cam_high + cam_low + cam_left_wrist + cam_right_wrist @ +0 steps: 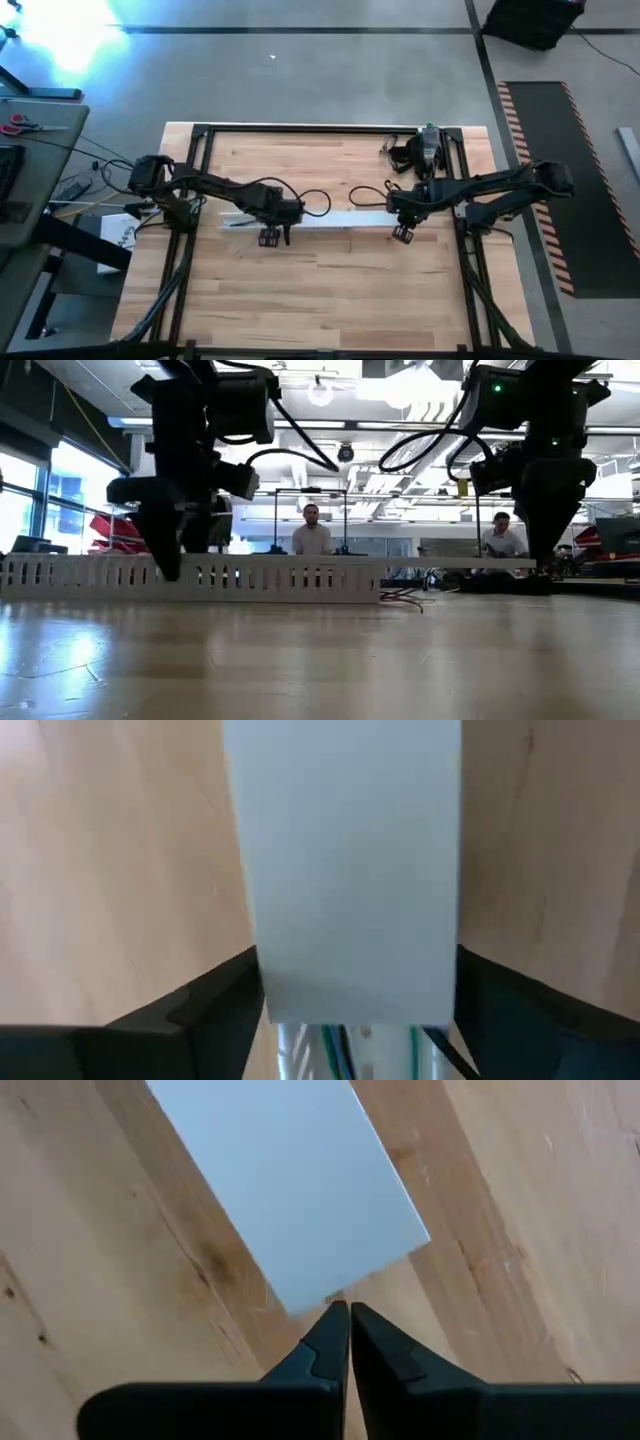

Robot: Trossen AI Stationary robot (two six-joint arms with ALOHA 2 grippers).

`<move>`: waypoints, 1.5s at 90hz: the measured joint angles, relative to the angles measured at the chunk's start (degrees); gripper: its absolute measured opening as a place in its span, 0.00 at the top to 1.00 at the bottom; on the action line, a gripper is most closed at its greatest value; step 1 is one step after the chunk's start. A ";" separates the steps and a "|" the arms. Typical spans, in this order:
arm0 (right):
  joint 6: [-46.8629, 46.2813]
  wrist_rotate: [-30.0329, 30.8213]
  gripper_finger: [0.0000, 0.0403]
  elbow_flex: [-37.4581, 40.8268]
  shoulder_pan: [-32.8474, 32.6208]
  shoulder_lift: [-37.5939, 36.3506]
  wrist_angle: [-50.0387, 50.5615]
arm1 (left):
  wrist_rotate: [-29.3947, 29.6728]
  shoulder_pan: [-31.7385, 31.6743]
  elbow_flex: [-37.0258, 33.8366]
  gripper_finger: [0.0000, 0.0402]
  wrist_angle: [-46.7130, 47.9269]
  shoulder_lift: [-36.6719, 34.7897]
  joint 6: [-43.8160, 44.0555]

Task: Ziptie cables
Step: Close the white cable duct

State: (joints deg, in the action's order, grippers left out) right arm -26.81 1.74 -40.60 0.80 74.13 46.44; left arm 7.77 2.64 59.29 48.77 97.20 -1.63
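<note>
A long white slotted channel (200, 578) lies across the table's middle. Thin green and dark cables (335, 1045) run inside it. A flat white cover strip (345, 222) lies along the channel and reaches past its right end. My left gripper (273, 232) straddles the channel and cover near the cover's left end (350, 990). My right gripper (348, 1312) is shut at the cover's right end (525, 565), which stays above the table. Loose wire ends (405, 598) lie on the wood past the channel's end. My left gripper comes from above, pointing down, its two fingers (205, 1010) across the channel, one on each long side. The cover strip hides the exact place of contact. The channel rests on the table. My right gripper points down, and its shut fingertips (335, 1325) meet a corner of the cover's right end (325, 1295). Whether that corner is pinched or only touched, I cannot tell.
A black frame (200, 135) runs around the wooden table. A dark device with cords (422, 150) sits at the far right. Bare wood (330, 290) fills the near half. Two people (312, 535) sit in the room beyond the far edge.
</note>
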 joint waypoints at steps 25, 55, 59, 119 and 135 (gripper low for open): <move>1.20 -0.31 1.00 0.05 0.00 -0.02 -0.58 | -0.99 0.15 -0.12 0.30 14.88 -0.08 7.49; 4.20 0.92 1.00 0.11 0.00 -0.02 -1.62 | 2.33 2.03 -3.82 0.30 5.79 -0.12 8.50; 4.14 2.11 1.00 0.11 0.00 -0.02 -1.07 | 3.06 2.35 -3.87 0.30 4.80 -0.12 8.44; 5.46 3.90 1.00 0.16 0.74 -0.06 0.70 | 3.57 3.86 -3.85 0.45 0.86 -0.19 8.59; 6.24 3.81 1.00 0.17 1.86 -0.04 -1.29 | 4.60 3.86 -3.85 0.45 0.79 -0.19 8.64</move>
State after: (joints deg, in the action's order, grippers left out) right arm -20.57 5.55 -40.42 2.66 74.08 45.14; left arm 12.36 6.50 55.44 49.56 97.01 7.01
